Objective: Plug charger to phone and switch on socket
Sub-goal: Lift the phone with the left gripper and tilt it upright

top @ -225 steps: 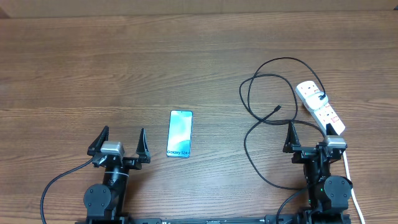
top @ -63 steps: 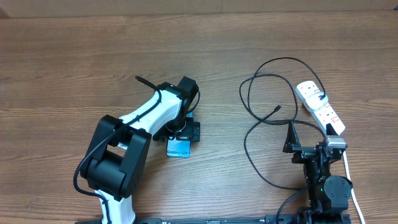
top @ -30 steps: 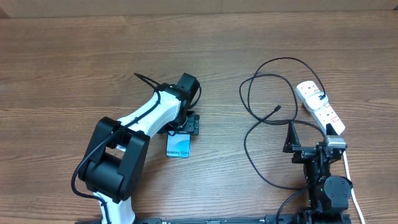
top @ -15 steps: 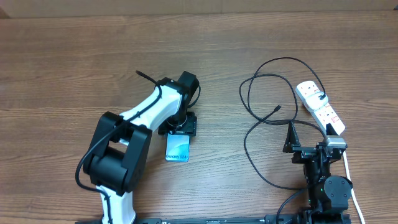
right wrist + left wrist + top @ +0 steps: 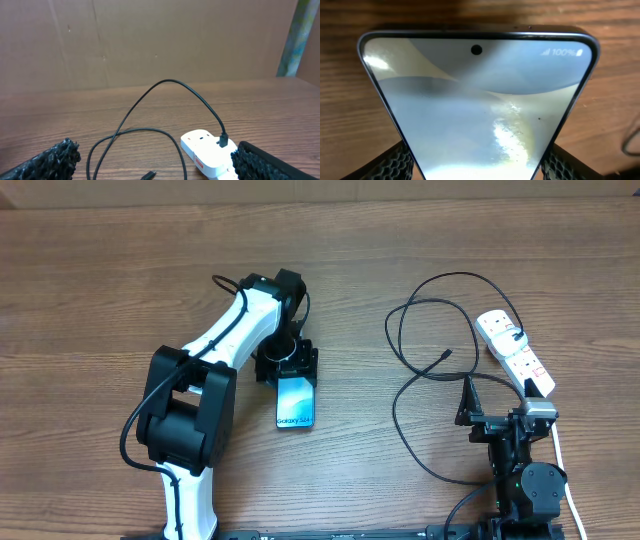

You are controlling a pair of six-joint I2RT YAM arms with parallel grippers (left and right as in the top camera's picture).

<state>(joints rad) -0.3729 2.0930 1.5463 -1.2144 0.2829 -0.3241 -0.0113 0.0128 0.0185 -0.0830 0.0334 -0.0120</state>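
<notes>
Left claw (image 5: pixel 288 370): grasping phone (image 5: pixel 296 402) at its 12 o'clock end, mesh pads (image 5: pixel 397 162) on both long edges. Phone tilted, raised off wood, left of table centre, free end toward 6 o'clock.

Right claw (image 5: pixel 155 150): released, spread wide, parked at 5 o'clock.

Charger cable (image 5: pixel 170 81) looped at phone's 3 o'clock; connector tip (image 5: pixel 446 356) well apart from phone.

Power strip (image 5: pixel 515 355) at table's 3 o'clock edge.

Likely step: positioning phone. Carry raised, squeeze evenly, turn port end toward tip, avoid covering port.
</notes>
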